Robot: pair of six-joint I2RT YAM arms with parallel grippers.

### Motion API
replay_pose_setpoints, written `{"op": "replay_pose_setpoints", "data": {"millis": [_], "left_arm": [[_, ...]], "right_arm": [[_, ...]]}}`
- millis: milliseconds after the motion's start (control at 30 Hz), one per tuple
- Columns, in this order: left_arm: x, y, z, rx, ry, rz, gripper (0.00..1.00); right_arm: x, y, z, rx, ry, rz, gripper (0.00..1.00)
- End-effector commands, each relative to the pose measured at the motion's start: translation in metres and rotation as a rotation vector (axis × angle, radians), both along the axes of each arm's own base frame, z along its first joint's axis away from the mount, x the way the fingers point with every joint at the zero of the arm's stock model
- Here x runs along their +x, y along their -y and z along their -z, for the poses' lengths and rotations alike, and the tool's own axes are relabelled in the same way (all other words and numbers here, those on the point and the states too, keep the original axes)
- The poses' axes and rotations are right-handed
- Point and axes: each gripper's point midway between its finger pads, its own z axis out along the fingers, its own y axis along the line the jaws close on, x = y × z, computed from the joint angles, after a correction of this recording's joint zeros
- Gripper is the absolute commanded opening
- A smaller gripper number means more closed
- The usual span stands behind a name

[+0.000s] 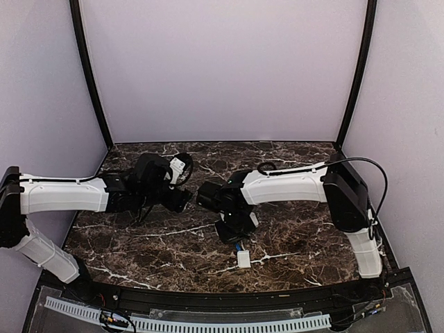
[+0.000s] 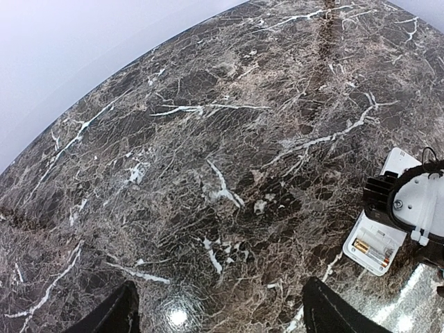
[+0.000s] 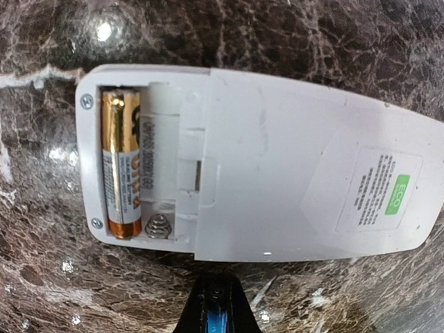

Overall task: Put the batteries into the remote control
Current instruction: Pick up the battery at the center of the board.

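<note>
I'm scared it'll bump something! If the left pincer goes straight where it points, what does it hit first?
The left pincer would probably meet only the marble table; the remote control lies off to one side.

table [image 2: 208,139]: glossy marble | remote control [image 3: 277,152]: matt white plastic | battery [image 3: 121,166]: shiny metallic

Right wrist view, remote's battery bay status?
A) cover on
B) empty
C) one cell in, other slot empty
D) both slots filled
C: one gold battery sits in the open bay of the remote control, and the bare spring of the slot beside it is showing.
</note>
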Motion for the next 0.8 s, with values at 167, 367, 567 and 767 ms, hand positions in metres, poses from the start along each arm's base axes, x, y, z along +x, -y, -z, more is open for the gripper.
{"op": "replay_pose_setpoints", "data": {"millis": [167, 367, 567, 767], "left_arm": [[-0.005, 0.012, -0.007, -0.054, -0.017, 0.052, 0.81], [-0.035, 0.061, 0.012, -0.179, -0.119, 0.339, 0.87], [-0.057, 0.073, 0.055, -0.106, -0.194, 0.519, 0.97], [-0.057, 0.083, 0.087, 0.001, -0.223, 0.633, 0.99]], "right_arm": [[0.007, -0.007, -0.043, 0.141, 0.064, -0.081, 0.00], [0.036, -0.008, -0.090, 0.380, 0.194, -0.130, 0.00], [0.051, 0.005, -0.117, 0.534, 0.265, -0.177, 0.00], [0.049, 0.021, -0.119, 0.521, 0.280, -0.242, 0.00]]}}
